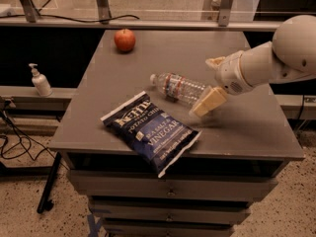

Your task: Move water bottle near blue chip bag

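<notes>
The water bottle [177, 87] lies on its side on the grey table [247, 127], white cap pointing left, just above the upper right edge of the blue chip bag [150, 130]. The bag lies flat near the table's front edge, and a narrow gap separates it from the bottle. My gripper [204, 87] is at the bottle's base end, coming in from the right. Its fingers are spread wide, one above the base and the lower finger [208, 102] below it. The gripper holds nothing.
A red apple [124, 39] sits at the table's back left. A small white pump dispenser [39, 80] stands on a low ledge to the left of the table. Drawers are under the tabletop. Cables lie on the floor at the left.
</notes>
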Robot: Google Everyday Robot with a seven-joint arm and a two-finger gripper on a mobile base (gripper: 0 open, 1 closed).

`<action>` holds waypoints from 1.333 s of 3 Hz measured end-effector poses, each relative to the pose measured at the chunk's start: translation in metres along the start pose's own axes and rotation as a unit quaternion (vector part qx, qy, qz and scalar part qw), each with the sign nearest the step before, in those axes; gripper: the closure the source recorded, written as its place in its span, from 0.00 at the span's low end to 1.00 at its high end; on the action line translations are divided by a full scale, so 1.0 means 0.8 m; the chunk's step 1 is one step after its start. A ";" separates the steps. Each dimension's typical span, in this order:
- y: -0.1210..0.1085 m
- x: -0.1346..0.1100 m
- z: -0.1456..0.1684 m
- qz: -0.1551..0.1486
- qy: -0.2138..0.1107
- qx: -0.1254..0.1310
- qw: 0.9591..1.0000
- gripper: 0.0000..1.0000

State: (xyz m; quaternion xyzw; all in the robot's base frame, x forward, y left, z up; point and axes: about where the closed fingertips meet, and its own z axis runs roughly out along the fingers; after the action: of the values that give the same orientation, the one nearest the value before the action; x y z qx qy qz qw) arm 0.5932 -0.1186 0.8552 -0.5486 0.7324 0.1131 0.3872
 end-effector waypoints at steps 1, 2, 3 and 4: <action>-0.023 0.010 -0.027 0.021 -0.020 -0.003 1.000 0.00; -0.050 0.018 -0.073 0.052 -0.055 -0.026 0.997 0.00; -0.071 0.038 -0.121 0.083 -0.079 -0.053 0.992 0.00; -0.110 0.032 -0.182 0.096 -0.125 -0.028 0.987 0.00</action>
State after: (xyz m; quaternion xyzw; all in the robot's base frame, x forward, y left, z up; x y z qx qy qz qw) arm 0.6044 -0.2557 0.9590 -0.4677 0.7240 0.2385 0.4474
